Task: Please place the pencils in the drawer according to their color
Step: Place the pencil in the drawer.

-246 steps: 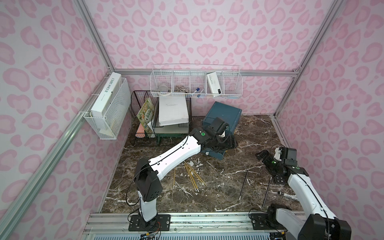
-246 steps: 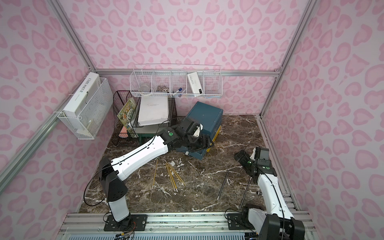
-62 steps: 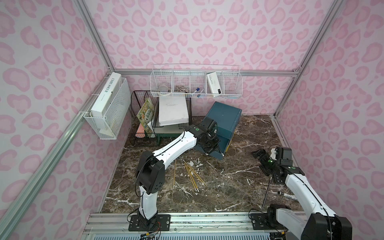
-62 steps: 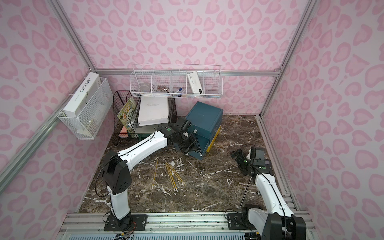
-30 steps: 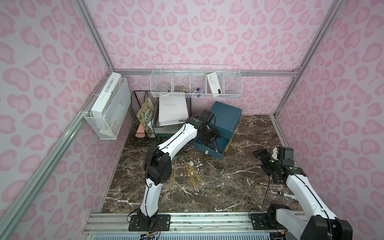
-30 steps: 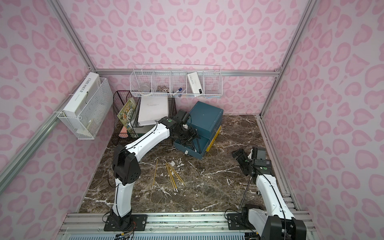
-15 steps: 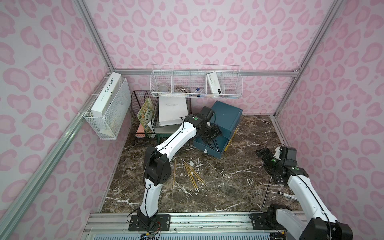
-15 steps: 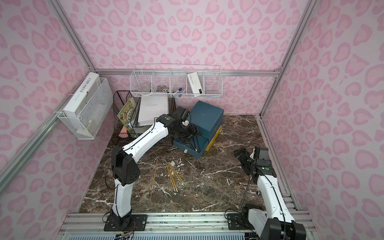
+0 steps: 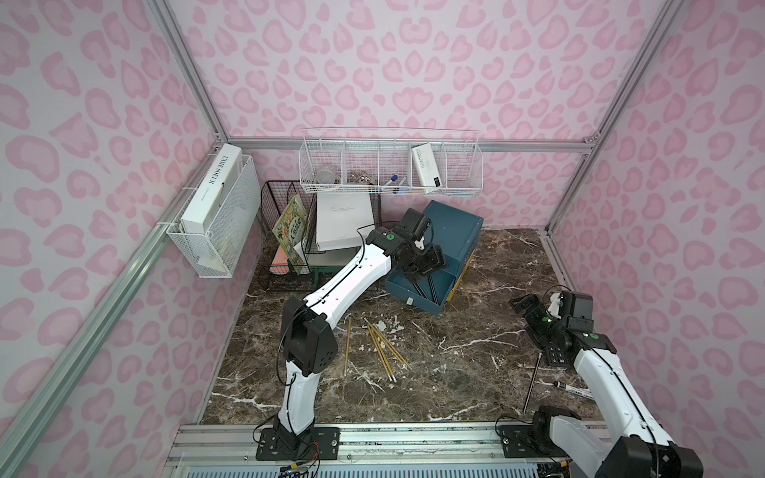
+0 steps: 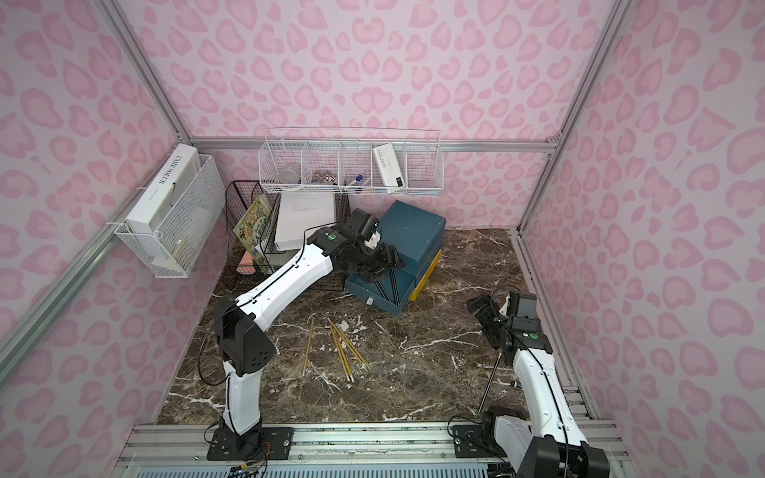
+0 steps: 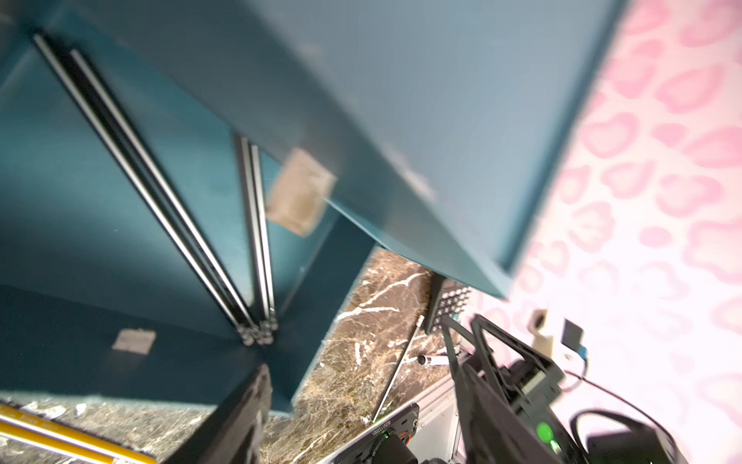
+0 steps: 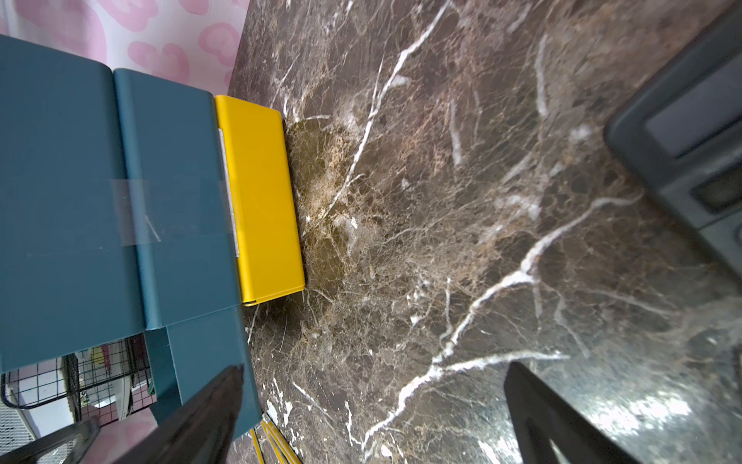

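Note:
The dark-teal drawer cabinet point(image 9: 453, 229) point(image 10: 414, 231) point(image 12: 60, 201) stands askew at the back. One teal drawer point(image 9: 418, 291) point(image 10: 378, 296) is pulled out and holds several black pencils point(image 11: 160, 180); the yellow lowest drawer point(image 12: 261, 201) sticks out a little. My left gripper point(image 9: 426, 265) point(image 11: 361, 401) hovers open over the pulled-out drawer, with nothing between its fingers. Several yellow pencils point(image 9: 385, 347) point(image 10: 343, 347) lie on the marble in front. One black pencil point(image 9: 532, 383) point(image 10: 488, 383) lies beside the right arm. My right gripper point(image 9: 525, 308) point(image 12: 373, 385) is open and empty.
A black wire file rack point(image 9: 285, 231) with books stands left of the cabinet. White wire baskets hang on the back wall point(image 9: 389, 165) and the left wall point(image 9: 215, 219). A dark calculator point(image 9: 554, 356) and a marker point(image 9: 573, 388) lie by the right arm.
Over the last second the left gripper has drawn back a little over the pulled-out drawer and opened slightly wider. Earlier two black pencils lay at the right; now one does.

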{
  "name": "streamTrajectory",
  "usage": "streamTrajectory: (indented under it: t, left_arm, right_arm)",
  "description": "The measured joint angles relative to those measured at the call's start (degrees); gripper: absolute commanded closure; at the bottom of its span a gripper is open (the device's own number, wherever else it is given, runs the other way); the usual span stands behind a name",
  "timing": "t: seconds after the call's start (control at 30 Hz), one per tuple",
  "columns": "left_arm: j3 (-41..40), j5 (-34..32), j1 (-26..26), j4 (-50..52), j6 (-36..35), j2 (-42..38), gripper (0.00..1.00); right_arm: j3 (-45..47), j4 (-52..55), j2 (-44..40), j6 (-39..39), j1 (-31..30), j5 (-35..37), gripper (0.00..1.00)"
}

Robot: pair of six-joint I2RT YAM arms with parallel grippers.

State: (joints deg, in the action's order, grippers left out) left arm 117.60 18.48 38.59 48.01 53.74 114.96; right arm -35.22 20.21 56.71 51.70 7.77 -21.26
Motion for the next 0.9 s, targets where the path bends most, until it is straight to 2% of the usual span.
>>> streamTrajectory:
  t: [0.27, 0.47, 0.67, 0.9]
  left_arm:
    - [-7.4, -1.9, 8.2, -2.1, -7.1, -6.7, 0.27]
    - [-13.1, -7.1, 16.4, -3.5, -11.9, -7.5, 0.24]
    - [-14.1, -11.0, 23.3, -5.9, -16.7, -3.2, 0.23]
    - [-12.5, -13.2, 28.6, -7.9, -22.4, 4.7, 0.23]
  right_arm:
    - [-4.9, 4.2, -0.2, -3.3, 4.5, 0.0, 0.00]
    - [-10.0, 7.9, 0.3, -4.5, 7.7, 0.6, 0.00]
    - [-13.4, 10.1, 1.6, -3.8, 9.2, 1.6, 0.00]
    - [-15.4, 12.7, 2.4, -3.3, 10.6, 2.9, 0.00]
